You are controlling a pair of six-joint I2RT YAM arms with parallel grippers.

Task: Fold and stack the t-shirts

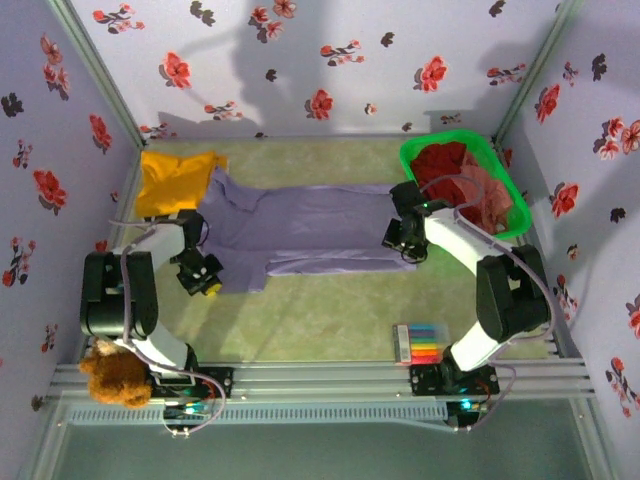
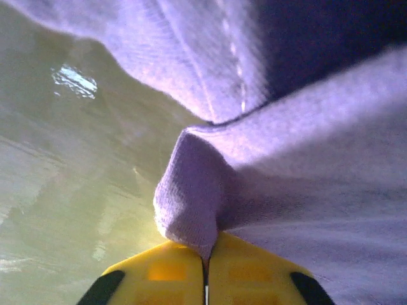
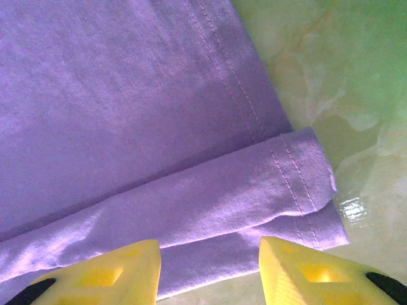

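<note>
**Item 1:** lavender-purple soft cloth t-shirt (image 1: 310,225). It lies spread on the pale green table top (image 1: 320,330), just left of the green plastic basket (image 1: 450,137). The near long edge is already turned over into a narrow doubled band.

**Item 2:** left gripper (image 2: 205,249). It sits at the shirt's end farthest from the basket. The jaws are clenched on a pinch of lavender cloth, which bunches up above the yellow fingers (image 2: 165,270).

**Item 3:** right gripper (image 3: 210,254). It sits at the shirt's end nearest the basket, just off the basket's near-left corner. The jaws are parted and straddle the folded hem (no cloth is caught between them, as far as the wrist view tells).

**Item 4:** mustard-yellow cloth t-shirt (image 1: 170,180). It lies in a compact heap well left of the basket, past the lavender shirt.

**Items 5–6:** dark red cloth t-shirt (image 1: 440,160) and salmon-pink cloth t-shirt (image 1: 490,195). Both are piled inside the basket.

**Step in hand (judged):** folding the lavender shirt, with one end seized and the other not yet.

**Next move calls for (judged):** the right jaws closing on both layers of the hem, then both ends lifting together and travelling level, since a pull from one end alone would likely skew the fold
</note>
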